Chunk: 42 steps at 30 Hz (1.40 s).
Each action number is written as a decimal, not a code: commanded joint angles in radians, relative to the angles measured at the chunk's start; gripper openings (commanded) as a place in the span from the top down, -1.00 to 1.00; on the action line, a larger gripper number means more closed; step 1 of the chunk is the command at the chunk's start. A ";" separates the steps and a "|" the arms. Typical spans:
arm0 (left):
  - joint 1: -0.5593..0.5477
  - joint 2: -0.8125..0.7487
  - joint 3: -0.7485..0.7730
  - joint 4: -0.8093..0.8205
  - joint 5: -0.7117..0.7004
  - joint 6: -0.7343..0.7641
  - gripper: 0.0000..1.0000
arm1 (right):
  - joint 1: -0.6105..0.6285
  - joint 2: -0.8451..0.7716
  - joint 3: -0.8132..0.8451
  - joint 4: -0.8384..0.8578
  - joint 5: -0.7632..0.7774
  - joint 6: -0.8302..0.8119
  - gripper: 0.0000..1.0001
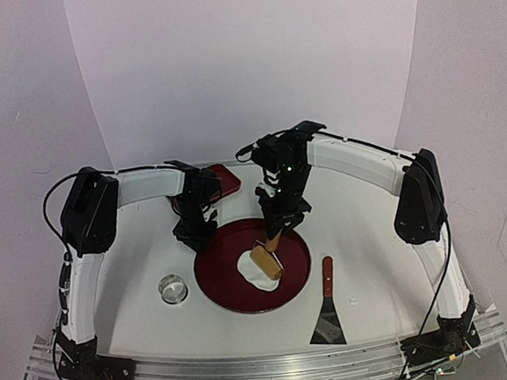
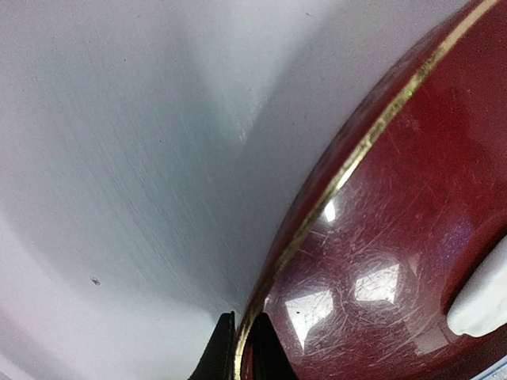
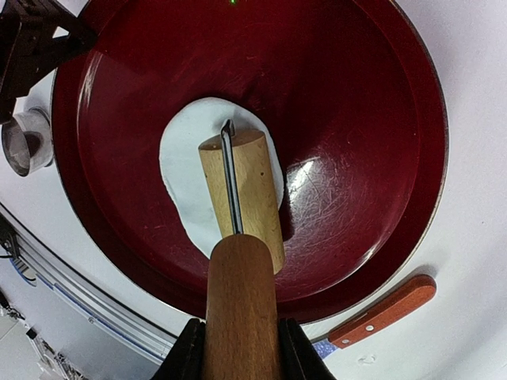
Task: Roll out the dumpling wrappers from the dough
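1. Gripping the wooden handle of a roller (image 3: 249,182), the right claw (image 3: 240,348) is clamped round it so the barrel bears on the dough (image 3: 186,158).
2. That dough lies as a flat white oval in the middle of the red tray (image 3: 356,119).
3. The left claw (image 2: 242,360), nearly closed, pinches the tray's far-left rim, seemingly to stop it sliding.
4. A ring cutter (image 1: 172,289) waits on the desk (image 1: 365,233) left of the tray, and a spatula (image 1: 326,313) lies right of it.
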 commanded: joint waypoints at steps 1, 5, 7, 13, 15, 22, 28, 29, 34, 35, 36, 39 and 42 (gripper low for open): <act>-0.011 0.068 0.003 0.006 0.000 -0.032 0.99 | 0.019 0.291 -0.195 -0.024 0.225 -0.012 1.00; -0.011 0.070 0.001 0.006 0.022 -0.050 1.00 | 0.020 0.313 -0.205 0.003 0.199 -0.011 1.00; -0.011 0.071 -0.002 0.009 0.037 -0.067 0.99 | 0.020 0.323 -0.210 0.018 0.180 -0.011 1.00; -0.011 0.071 -0.036 0.032 0.082 -0.112 0.99 | 0.022 0.350 -0.212 0.055 0.136 -0.005 1.00; -0.011 0.067 -0.048 0.042 0.096 -0.120 0.99 | 0.024 0.360 -0.212 0.062 0.123 -0.002 1.00; -0.011 0.060 -0.075 0.061 0.125 -0.139 0.99 | 0.040 0.388 -0.210 0.073 0.108 0.005 1.00; -0.011 0.052 -0.092 0.071 0.134 -0.145 1.00 | 0.051 0.398 -0.207 0.079 0.124 0.013 1.00; -0.011 0.050 -0.096 0.075 0.136 -0.147 1.00 | 0.054 0.401 -0.206 0.079 0.125 0.014 1.00; -0.011 0.044 -0.103 0.086 0.149 -0.155 1.00 | 0.058 0.410 -0.206 0.085 0.121 0.012 1.00; -0.011 0.044 -0.103 0.088 0.150 -0.155 1.00 | 0.060 0.413 -0.206 0.087 0.120 0.012 1.00; -0.011 0.045 -0.104 0.089 0.151 -0.157 1.00 | 0.060 0.416 -0.206 0.088 0.118 0.012 1.00; -0.011 0.042 -0.106 0.091 0.152 -0.158 0.99 | 0.063 0.419 -0.206 0.094 0.111 0.011 1.00; -0.011 0.038 -0.111 0.093 0.154 -0.160 1.00 | 0.066 0.422 -0.205 0.100 0.106 0.010 1.00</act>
